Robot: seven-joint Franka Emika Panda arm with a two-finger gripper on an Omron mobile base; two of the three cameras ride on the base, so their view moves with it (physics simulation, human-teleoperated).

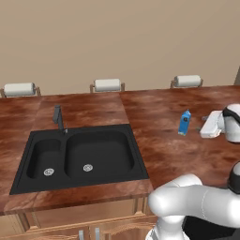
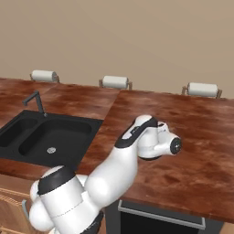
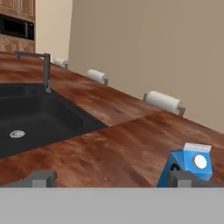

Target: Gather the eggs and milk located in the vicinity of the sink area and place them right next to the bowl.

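1. We find the milk [image 1: 184, 123] upright on the counter [image 1: 164, 154], to the right of the sink [image 1: 79, 157] and well apart from its right rim, nearer the counter's back edge than its front.
2. The gripper [image 3: 111, 178] is released: in the hand view its two tips stand wide apart, one at the lower left and one at the lower right, with nothing between them.
3. In that view the milk [image 3: 188, 168] sits at the lower right, just behind the right tip, off the centre line of the jaws. We cannot tell whether the tip touches it.
4. In the left base view the hand [image 1: 213, 124] hangs low over the counter, just to the right of the milk, pointing toward it.
5. The faucet [image 1: 58, 118] stands at the sink's back rim. Three paper-towel rolls [image 1: 108, 85] line the counter's back edge.
6. We judge the step in hand to be the approach to the milk; no grasp is made yet, and the task appears to be at an early stage.
7. The next move calls for shifting the hand sideways until the milk lies between the tips, then closing on its body below the gable.
8. Risk: a tip pushed forward off-line could knock the milk over.
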